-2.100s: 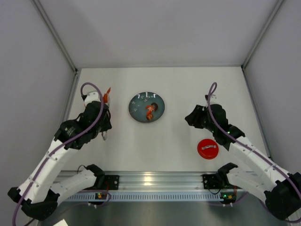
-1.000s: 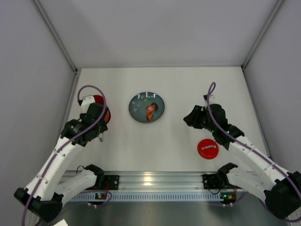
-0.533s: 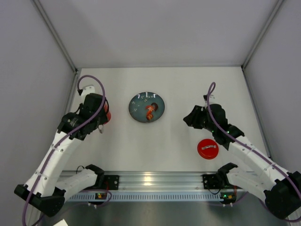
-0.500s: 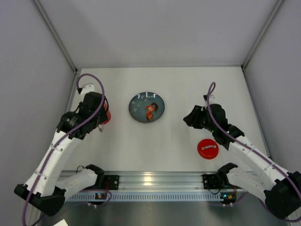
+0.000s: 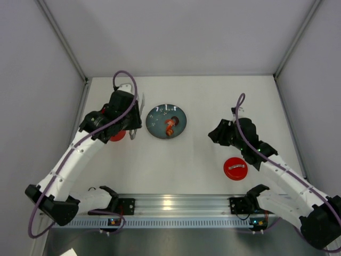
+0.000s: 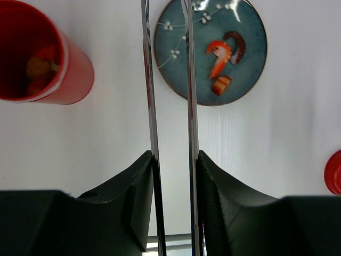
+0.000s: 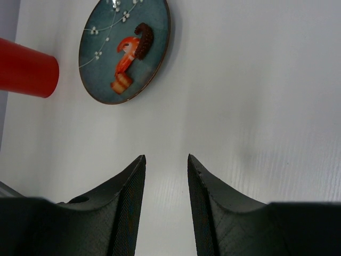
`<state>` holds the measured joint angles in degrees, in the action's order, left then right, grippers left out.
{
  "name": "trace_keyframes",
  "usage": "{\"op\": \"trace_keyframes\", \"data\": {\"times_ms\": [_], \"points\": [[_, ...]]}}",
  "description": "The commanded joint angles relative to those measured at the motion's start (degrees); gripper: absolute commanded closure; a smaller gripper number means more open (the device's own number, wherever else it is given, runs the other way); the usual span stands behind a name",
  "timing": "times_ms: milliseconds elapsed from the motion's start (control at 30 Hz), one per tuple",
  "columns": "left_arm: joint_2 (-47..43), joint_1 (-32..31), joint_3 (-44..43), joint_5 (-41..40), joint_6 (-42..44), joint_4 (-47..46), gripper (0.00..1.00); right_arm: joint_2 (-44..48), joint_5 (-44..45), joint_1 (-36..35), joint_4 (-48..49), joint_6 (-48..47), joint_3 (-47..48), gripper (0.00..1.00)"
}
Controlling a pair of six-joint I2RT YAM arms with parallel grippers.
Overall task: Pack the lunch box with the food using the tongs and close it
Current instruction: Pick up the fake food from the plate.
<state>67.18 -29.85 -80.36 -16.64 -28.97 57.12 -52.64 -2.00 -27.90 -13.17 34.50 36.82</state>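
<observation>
On the white table [image 5: 186, 170], seen from above, the left arm [image 5: 80, 154] hides most of the lunch box [image 5: 116, 135] beside the plate [image 5: 154, 125]. At the left wrist, the left gripper [image 6: 173, 173] clamps the tongs [image 6: 151, 106], whose tips are cut off by the frame; the food [image 6: 37, 69] in the tub is dim. At the right wrist, the right gripper [image 7: 165, 165] gapes empty.

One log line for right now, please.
left gripper: shut on tongs | right gripper: open, empty | lunch box: open, some food inside | plate: three food pieces | lid: on table
</observation>
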Motion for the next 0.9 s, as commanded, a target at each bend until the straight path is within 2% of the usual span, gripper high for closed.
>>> {"op": "trace_keyframes", "data": {"times_ms": [0,267,567,867], "points": [[1.81,-3.81,0.46,3.99,-0.46,-5.88,0.59,1.66,1.38,-0.75,0.43,-0.93,2.47,0.63],[5.77,-12.42,8.97,5.57,-4.25,-11.76,0.56,2.46,1.74,-0.75,-0.72,-1.19,2.12,0.63],[6.74,-14.98,17.24,8.38,-6.36,-15.11,0.51,2.54,1.74,-0.75,-0.54,-1.01,1.68,0.63],[7.44,-15.24,19.45,9.44,-6.36,-16.78,0.50,2.37,1.74,-0.75,-0.28,-1.01,1.59,0.63]]}}
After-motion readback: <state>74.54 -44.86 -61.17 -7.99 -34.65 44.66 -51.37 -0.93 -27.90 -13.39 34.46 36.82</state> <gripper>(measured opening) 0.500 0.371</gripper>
